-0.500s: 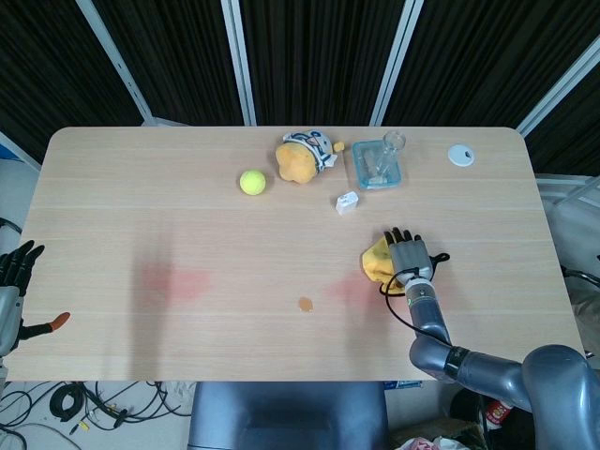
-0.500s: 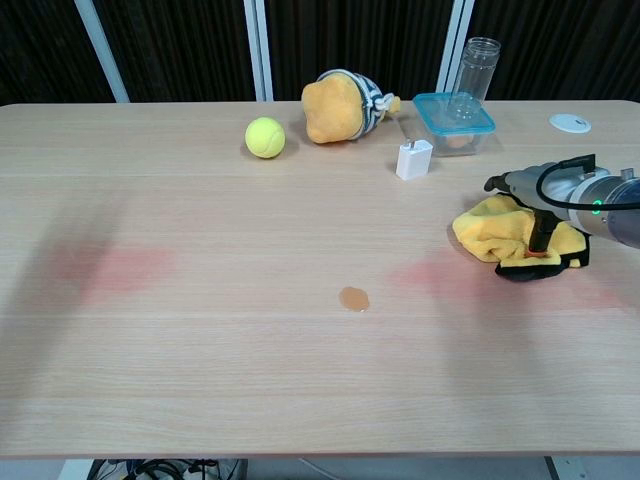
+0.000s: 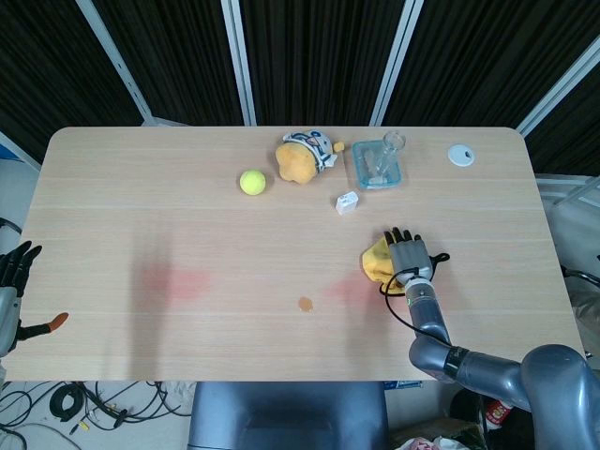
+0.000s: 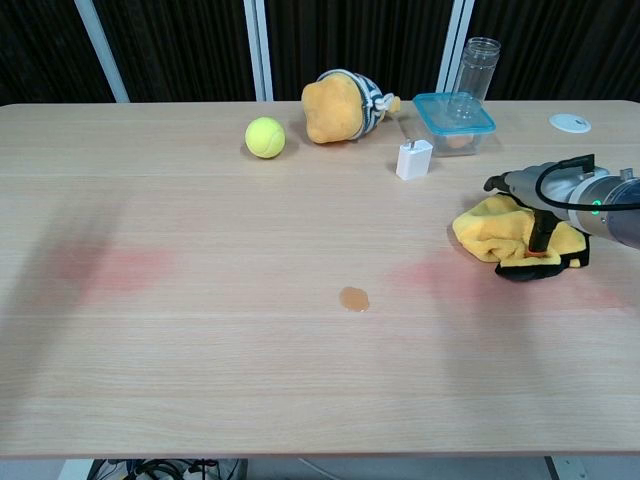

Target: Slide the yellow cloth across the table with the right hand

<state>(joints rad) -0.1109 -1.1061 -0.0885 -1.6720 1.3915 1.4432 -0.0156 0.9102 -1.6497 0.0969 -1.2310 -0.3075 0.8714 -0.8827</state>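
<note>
The yellow cloth (image 3: 373, 261) lies bunched on the right part of the table, with a dark edge showing in the chest view (image 4: 490, 232). My right hand (image 3: 410, 255) rests palm down on the cloth's right half, fingers stretched out and apart; from the chest view (image 4: 545, 195) one finger presses down into the fabric. My left hand (image 3: 11, 281) hangs off the table's left edge, fingers apart, holding nothing.
At the back stand a tennis ball (image 3: 251, 182), an orange plush toy (image 3: 302, 157), a clear container (image 3: 378, 164) with a bottle (image 4: 478, 65) behind it, a white block (image 3: 347, 202) and a white disc (image 3: 460, 155). A small brown spot (image 3: 305, 303) marks the table left of the cloth.
The left hand has stayed still at the table's edge. The right hand and the cloth have not visibly moved.
</note>
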